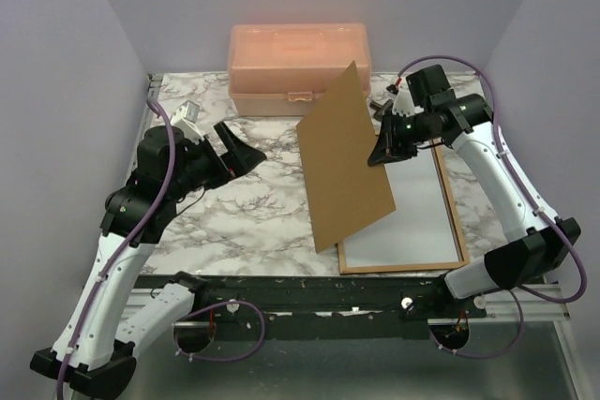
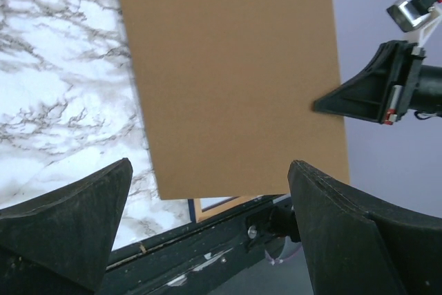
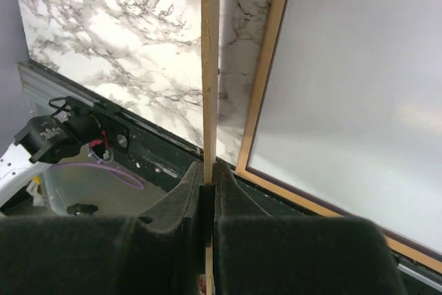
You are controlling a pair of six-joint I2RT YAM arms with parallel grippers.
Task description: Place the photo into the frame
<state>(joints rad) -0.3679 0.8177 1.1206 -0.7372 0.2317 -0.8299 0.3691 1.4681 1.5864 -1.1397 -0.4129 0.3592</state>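
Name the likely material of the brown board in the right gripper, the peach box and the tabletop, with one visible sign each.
Brown board: probably fibreboard or stiff card; matt, even brown, thin pale edge. Peach box: translucent plastic; light glows through, moulded latch. Tabletop: marble-patterned, possibly a printed film; grey veins on white.

Looks like a robotics lab test cell, not anybody's home: plain pale lavender wall panels (image 1: 56, 63) box in a white-and-grey marble-patterned tabletop (image 1: 234, 222) on three sides. Two white-and-black robot arms (image 1: 117, 264) are bolted to a black metal rail (image 1: 309, 292) along the near edge, with thin purple cables (image 1: 441, 57) looping off them and bare aluminium framing (image 1: 525, 311) underneath.
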